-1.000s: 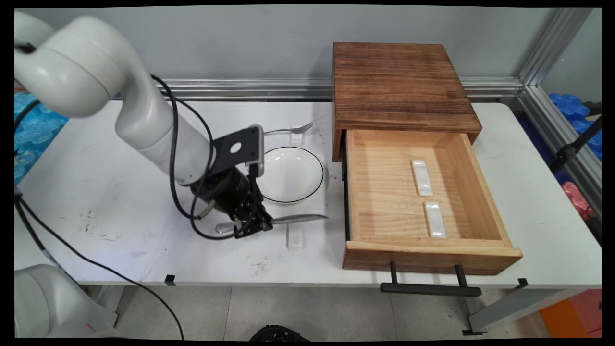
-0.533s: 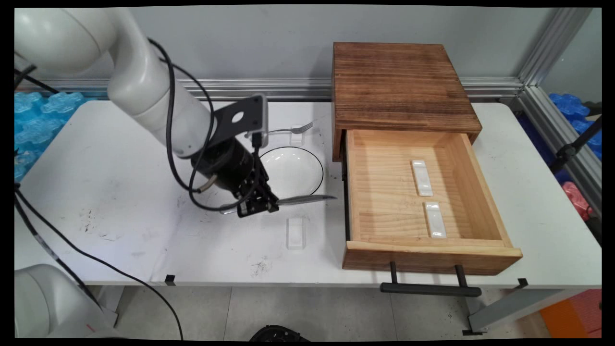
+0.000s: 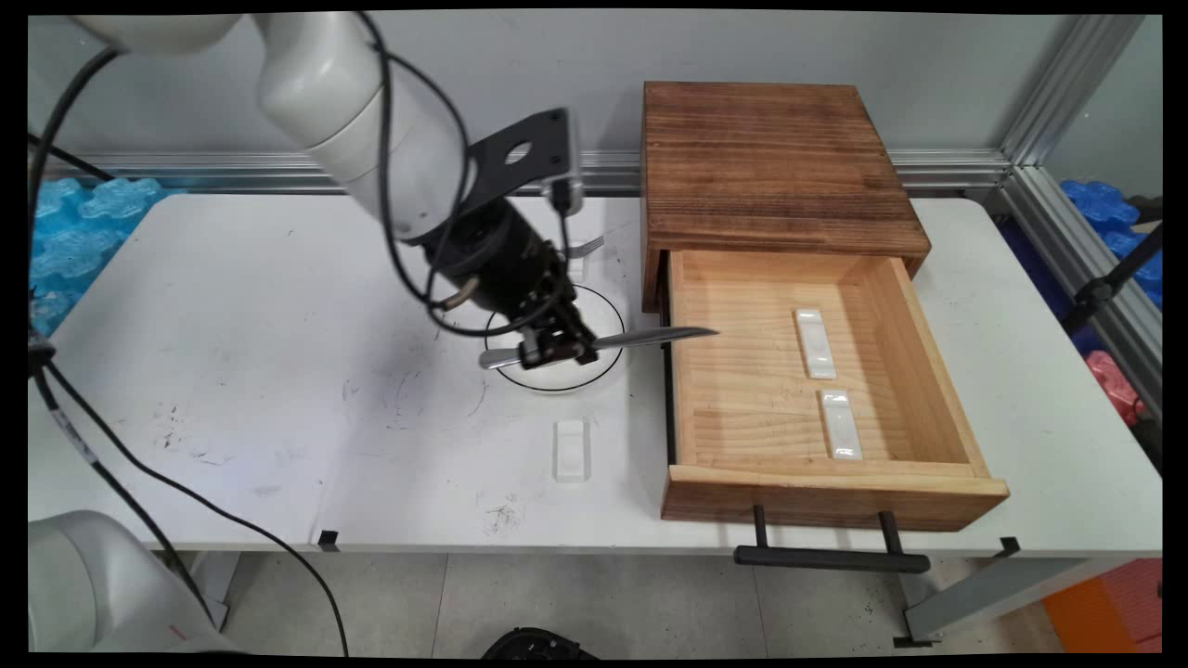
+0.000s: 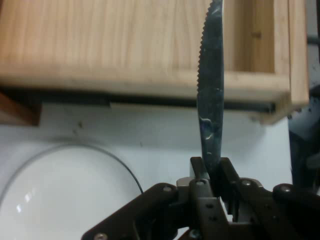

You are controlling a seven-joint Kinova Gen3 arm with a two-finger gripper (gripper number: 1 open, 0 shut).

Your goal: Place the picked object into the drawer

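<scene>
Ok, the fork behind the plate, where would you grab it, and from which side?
Probably its handle, from straight above. The fork seems propped on a clear rest, tines toward the drawer unit; the handle is hidden behind the gripper, which is shut on the knife.

The gripper (image 3: pixel 557 351) is clamped on a knife (image 3: pixel 640 338) above the plate (image 3: pixel 608 366), blade tip over the left wall of the open drawer (image 3: pixel 761 436). The drawer is open from above; inside it two white rests (image 3: pixel 815 343) lie toward its right side, and its left half is bare wood. The cabinet (image 3: pixel 770 158) blocks the way behind the drawer. A fork (image 3: pixel 587 247) on its rest lies behind the plate, close to the cabinet's left side. A clear rest (image 3: pixel 572 450) sits near the table's (image 3: pixel 232 353) front edge, left of the drawer. The table's left half is bare. The drawer's handle (image 3: pixel 831 558) juts past the front edge.
</scene>
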